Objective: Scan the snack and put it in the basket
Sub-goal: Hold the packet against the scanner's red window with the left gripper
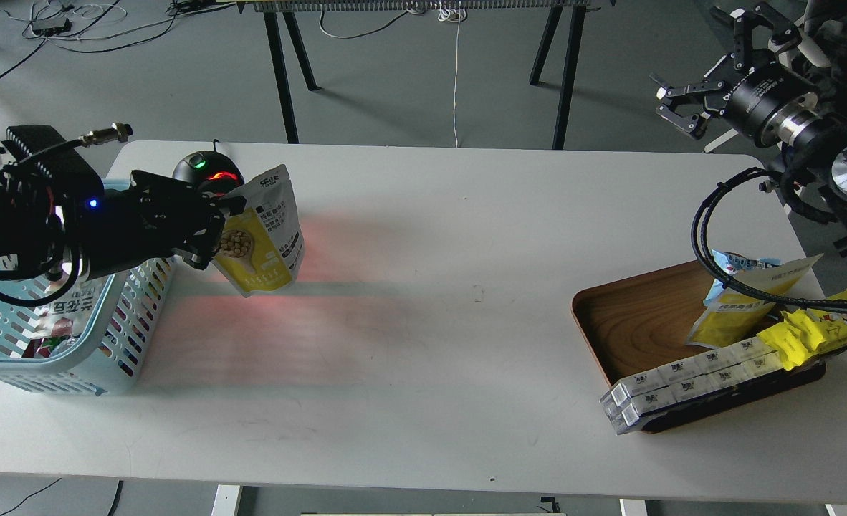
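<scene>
My left gripper (216,233) is shut on the left edge of the snack (262,233), a flat yellow and white pouch with a round picture of beige beans. It holds the pouch in the air, tilted, just in front of the black round scanner (205,172), which glows red and green. The light blue basket (126,315) stands at the table's left edge, below my left arm, with packs inside. My right gripper (688,104) is open and empty, high above the table's far right corner.
A brown wooden tray (638,319) at the right holds a yellow pouch with a light-blue top (735,304), a bright yellow crinkled wrapper (814,330) and a row of white boxes (681,383). Red scanner light falls on the white table (423,287).
</scene>
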`<state>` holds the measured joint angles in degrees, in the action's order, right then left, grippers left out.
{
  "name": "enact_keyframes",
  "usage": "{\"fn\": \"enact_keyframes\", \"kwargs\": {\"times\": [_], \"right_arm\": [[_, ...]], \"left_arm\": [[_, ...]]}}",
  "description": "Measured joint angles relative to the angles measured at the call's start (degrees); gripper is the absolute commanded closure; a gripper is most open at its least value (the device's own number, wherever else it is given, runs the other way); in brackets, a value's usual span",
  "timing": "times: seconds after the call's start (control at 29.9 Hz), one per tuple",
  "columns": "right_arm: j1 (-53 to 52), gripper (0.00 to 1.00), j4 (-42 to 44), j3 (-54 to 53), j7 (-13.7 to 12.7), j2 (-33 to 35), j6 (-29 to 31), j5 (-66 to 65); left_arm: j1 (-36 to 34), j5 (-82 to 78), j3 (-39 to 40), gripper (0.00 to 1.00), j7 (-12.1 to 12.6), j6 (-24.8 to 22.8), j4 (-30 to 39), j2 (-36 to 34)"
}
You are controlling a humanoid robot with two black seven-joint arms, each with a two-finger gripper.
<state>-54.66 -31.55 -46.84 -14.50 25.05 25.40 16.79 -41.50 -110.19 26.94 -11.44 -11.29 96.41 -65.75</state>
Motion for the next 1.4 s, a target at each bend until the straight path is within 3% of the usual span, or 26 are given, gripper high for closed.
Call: {"fn": "enact_keyframes", "kwargs": {"times": [0.87,1.4], "right_arm": [[-0.02,0.02,-0.10,0.00,0.00,0.35,0.00,0.00],[-0.02,0.02,-0.10,0.00,0.00,0.61,0.00,0.00]], "left_arm": [[-9.17,-4.72,-0.23,1.00,-0.29,-15.91,0.63,2.54],[-14.34,-9.16,-0.32,1.00,0.34,-16.72,0.13,8.30]]}}
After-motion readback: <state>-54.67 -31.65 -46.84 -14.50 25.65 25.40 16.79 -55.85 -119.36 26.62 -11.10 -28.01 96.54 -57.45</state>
